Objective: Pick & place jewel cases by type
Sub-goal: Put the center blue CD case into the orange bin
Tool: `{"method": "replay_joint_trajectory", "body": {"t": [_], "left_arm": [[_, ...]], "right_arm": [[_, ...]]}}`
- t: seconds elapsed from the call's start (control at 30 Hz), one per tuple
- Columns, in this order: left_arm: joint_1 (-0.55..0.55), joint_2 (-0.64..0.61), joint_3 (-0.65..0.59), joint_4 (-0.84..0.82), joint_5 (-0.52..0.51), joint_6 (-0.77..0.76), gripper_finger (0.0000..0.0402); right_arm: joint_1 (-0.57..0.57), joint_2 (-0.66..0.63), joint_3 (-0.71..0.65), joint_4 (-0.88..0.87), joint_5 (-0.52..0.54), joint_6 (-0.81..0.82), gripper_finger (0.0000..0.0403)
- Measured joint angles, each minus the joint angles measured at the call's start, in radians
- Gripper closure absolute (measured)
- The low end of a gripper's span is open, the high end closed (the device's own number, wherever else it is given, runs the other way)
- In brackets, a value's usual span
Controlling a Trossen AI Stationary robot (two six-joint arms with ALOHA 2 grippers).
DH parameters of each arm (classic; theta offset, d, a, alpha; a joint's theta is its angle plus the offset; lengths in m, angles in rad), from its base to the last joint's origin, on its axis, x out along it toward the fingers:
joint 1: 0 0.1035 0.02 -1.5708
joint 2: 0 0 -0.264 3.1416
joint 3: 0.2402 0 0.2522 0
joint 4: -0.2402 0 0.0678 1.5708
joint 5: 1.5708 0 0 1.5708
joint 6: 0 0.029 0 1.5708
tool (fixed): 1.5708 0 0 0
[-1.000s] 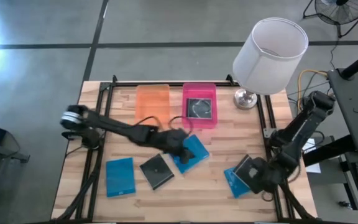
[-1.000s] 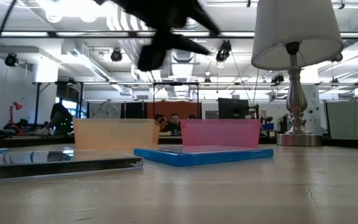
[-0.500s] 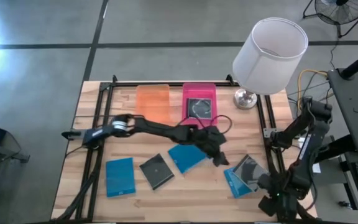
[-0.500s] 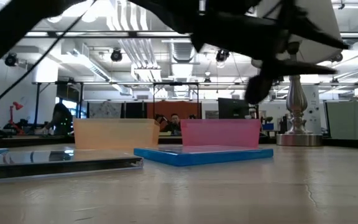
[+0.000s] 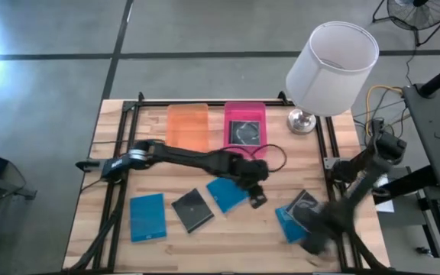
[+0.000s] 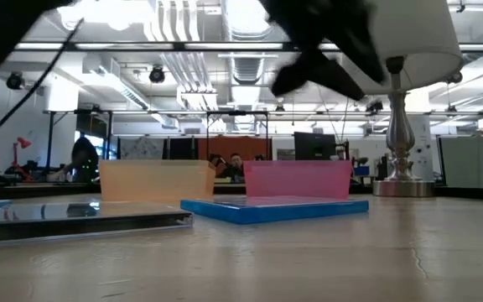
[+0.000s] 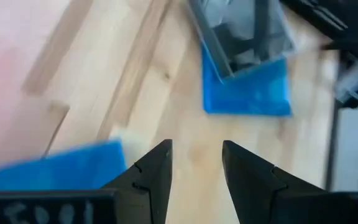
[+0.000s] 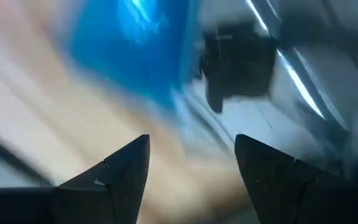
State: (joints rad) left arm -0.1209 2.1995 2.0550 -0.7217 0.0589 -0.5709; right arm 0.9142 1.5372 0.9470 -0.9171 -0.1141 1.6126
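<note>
Three jewel cases lie flat and apart on the wood: a blue one (image 5: pixel 147 217), a grey one (image 5: pixel 193 210) and a blue one (image 5: pixel 228 192). Toward the right, a grey case (image 5: pixel 305 206) lies on a blue one (image 5: pixel 286 223). Another grey case (image 5: pixel 244 131) lies in the pink tray (image 5: pixel 244 111). My left gripper (image 5: pixel 256 196) is open and hovers just right of the middle blue case (image 7: pixel 48 169), the stacked pair (image 7: pixel 247 81) ahead of it. My right gripper (image 5: pixel 317 235), blurred, is open near the stacked pair (image 8: pixel 135 43).
An orange tray (image 5: pixel 187 126) stands beside the pink tray at the far edge. A lamp (image 5: pixel 331 67) with a metal base (image 5: pixel 302 121) occupies the far right corner. Bare wood lies between the middle blue case and the stacked pair.
My left gripper has swept from over the middle blue case toward the table's right, then back a little. My right gripper remains close to the stacked pair and is still moving, blurred. The cases have stayed put.
</note>
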Motion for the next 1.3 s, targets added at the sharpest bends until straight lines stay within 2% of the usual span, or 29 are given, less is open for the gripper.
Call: {"method": "replay_joint_trajectory", "body": {"t": [0.07, 0.13, 0.23, 0.3, 0.43, 0.53, 0.67, 0.83, 1.0, 1.3], "left_arm": [[-0.020, -0.131, -0.184, 0.031, -0.042, -0.059, 0.0278], [-0.044, -0.270, -0.419, 0.119, -0.079, -0.170, 0.0278], [-0.095, -0.480, -0.777, 0.356, -0.127, -0.407, 0.0278], [-0.127, -0.579, -0.954, 0.504, -0.157, -0.544, 0.0278], [-0.151, -0.688, -1.161, 0.499, -0.272, -0.650, 0.0280], [-0.116, -0.758, -1.229, 0.496, -0.342, -0.642, 0.0280], [-0.029, -0.754, -1.273, 0.502, -0.331, -0.551, 0.0280], [0.059, -0.679, -1.262, 0.575, -0.173, -0.429, 0.0280], [0.093, -0.587, -1.225, 0.602, -0.127, -0.322, 0.0280], [0.121, -0.404, -1.183, 0.638, 0.073, -0.248, 0.0281]], "right_arm": [[-0.102, -0.031, -0.023, 0.080, 0.109, -0.118, 0.0173], [-0.184, -0.078, -0.057, 0.120, 0.159, -0.227, 0.0173], [-0.339, -0.126, -0.130, 0.264, 0.139, -0.388, 0.0172], [-0.455, -0.127, -0.183, 0.353, 0.107, -0.446, 0.0172], [-0.617, -0.071, -0.216, 0.607, 0.021, -0.454, 0.0172], [-0.662, -0.015, -0.190, 0.622, 0.017, -0.370, 0.0172], [-0.652, 0.042, -0.164, 0.622, 0.016, -0.194, 0.0172], [-0.648, 0.131, -0.152, 0.760, 0.054, -0.021, 0.0172], [-0.637, 0.218, -0.090, 0.770, 0.097, 0.063, 0.0172], [-0.638, 0.313, -0.037, 0.781, 0.228, 0.174, 0.0172]]}}
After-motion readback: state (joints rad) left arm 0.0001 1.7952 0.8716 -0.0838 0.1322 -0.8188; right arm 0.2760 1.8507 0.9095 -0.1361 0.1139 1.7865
